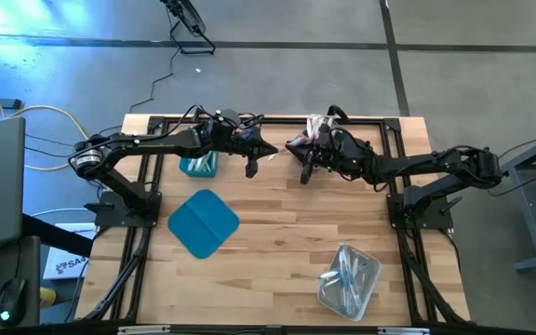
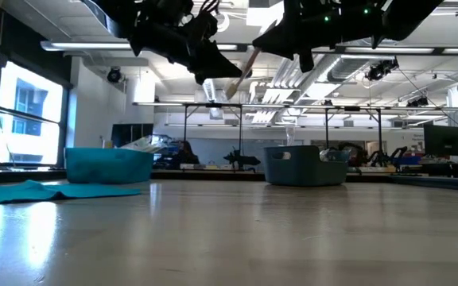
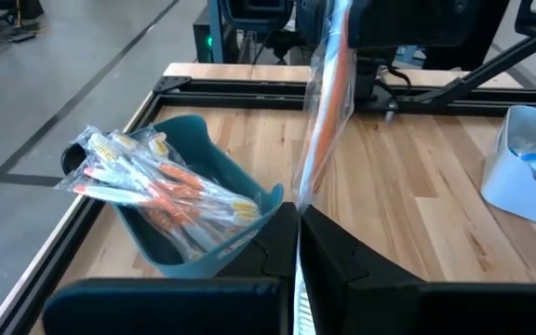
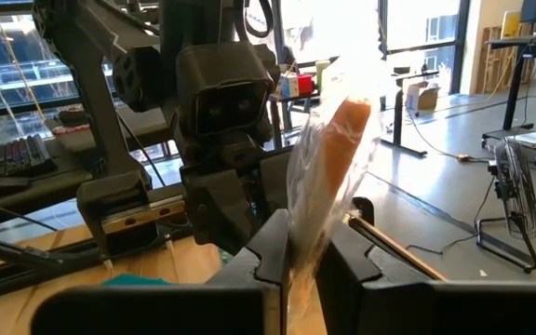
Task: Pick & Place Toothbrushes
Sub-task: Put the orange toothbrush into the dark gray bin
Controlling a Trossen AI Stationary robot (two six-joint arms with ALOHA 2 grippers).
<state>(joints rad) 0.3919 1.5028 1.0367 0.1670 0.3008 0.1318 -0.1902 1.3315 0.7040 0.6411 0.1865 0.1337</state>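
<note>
High above the surface (image 1: 277, 233), the left pincer (image 3: 298, 223) and the right pincer (image 4: 307, 244) are each clamped on an opposite end of one wrapped orange toothbrush (image 3: 327, 102). More wrapped toothbrushes (image 3: 161, 191) fill the teal bin (image 3: 249, 219) nearby.

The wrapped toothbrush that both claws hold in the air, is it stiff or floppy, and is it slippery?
The toothbrush spans straight between the left claw and the right claw without sagging, so it is probably stiff. Its clear wrapper looks glossy and crinkled, so it may slide in a loose grip. Being thin, it is likely light.
</note>
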